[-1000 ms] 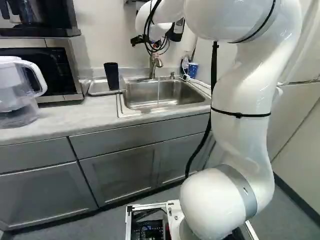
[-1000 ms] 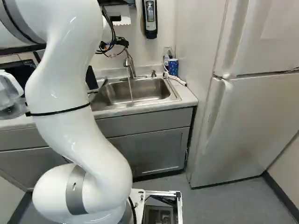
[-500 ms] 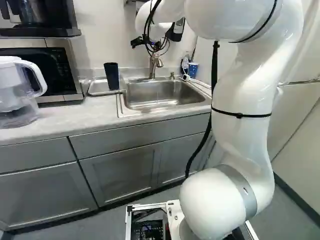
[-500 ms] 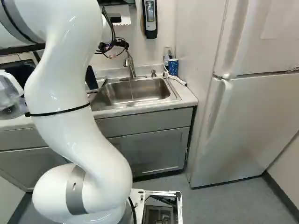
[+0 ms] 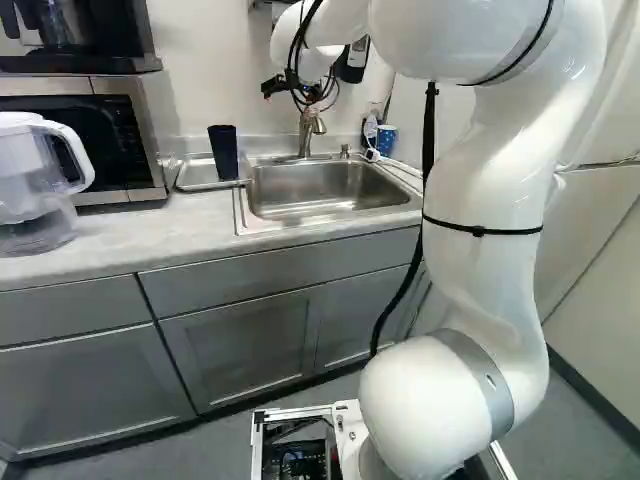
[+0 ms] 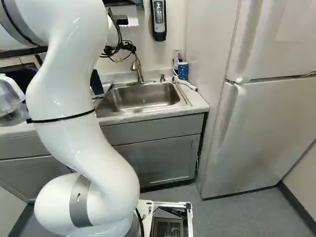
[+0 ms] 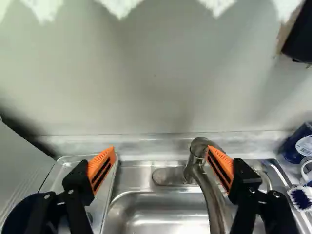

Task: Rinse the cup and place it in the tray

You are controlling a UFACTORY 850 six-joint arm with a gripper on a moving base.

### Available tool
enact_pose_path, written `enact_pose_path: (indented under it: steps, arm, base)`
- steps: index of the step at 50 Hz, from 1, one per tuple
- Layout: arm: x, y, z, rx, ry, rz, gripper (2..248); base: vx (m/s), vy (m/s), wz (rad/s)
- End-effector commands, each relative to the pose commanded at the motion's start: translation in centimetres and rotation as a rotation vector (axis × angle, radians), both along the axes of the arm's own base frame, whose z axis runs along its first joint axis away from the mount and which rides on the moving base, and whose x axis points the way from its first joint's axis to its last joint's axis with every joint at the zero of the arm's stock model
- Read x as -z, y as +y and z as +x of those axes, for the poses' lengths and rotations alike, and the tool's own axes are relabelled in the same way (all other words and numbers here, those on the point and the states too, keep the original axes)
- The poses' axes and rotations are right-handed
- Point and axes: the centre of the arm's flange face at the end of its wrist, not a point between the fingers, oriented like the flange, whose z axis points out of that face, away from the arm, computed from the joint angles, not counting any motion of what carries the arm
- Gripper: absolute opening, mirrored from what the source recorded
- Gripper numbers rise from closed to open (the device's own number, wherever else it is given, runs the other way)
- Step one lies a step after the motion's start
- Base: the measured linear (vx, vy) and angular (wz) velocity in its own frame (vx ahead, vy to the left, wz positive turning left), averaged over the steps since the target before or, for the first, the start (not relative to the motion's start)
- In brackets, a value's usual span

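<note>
The jaws of the gripper (image 5: 308, 92) stand wide apart over the back of the sink (image 5: 320, 190), their orange pads (image 7: 102, 168) slotted and facing each other, with the curved metal tap (image 5: 312, 130) showing in the gap in the wrist view (whether it touches a pad, I cannot tell). The cup (image 5: 224, 152) is outside that gap, off beside one finger: tall, plain, very dark blue, narrowing toward its base, standing in the shallow metal tray (image 5: 190, 177) just beside the sink. Both sit on the pale, mottled countertop (image 5: 130, 230) along the wall. On the sink's other side, near the corner, is a blue patterned mug (image 6: 183, 70). Past the tray come a microwave (image 5: 145, 140) and a clear pitcher (image 5: 30, 205) with a white handle; grey cabinets (image 5: 240, 350) run below, and a pale fridge (image 6: 266, 128) fills the right of the right base view.
</note>
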Motion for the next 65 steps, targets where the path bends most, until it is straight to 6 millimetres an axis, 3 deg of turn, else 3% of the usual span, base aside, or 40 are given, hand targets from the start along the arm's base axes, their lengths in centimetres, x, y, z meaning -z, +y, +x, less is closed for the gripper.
enact_pose_path:
  steps: [30, 43, 65]
  arm:
    - [-0.6, 3.2, -2.1, -0.055, -0.048, 0.011, 247]
    - [-0.7, 4.4, -4.1, -0.081, -0.042, 0.010, 247]
    - [-0.2, 4.2, -8.5, -0.103, 0.051, -0.014, 247]
  base:
    - [0.000, 0.000, 0.000]
    - [0.000, 0.000, 0.000]
    - [0.000, 0.000, 0.000]
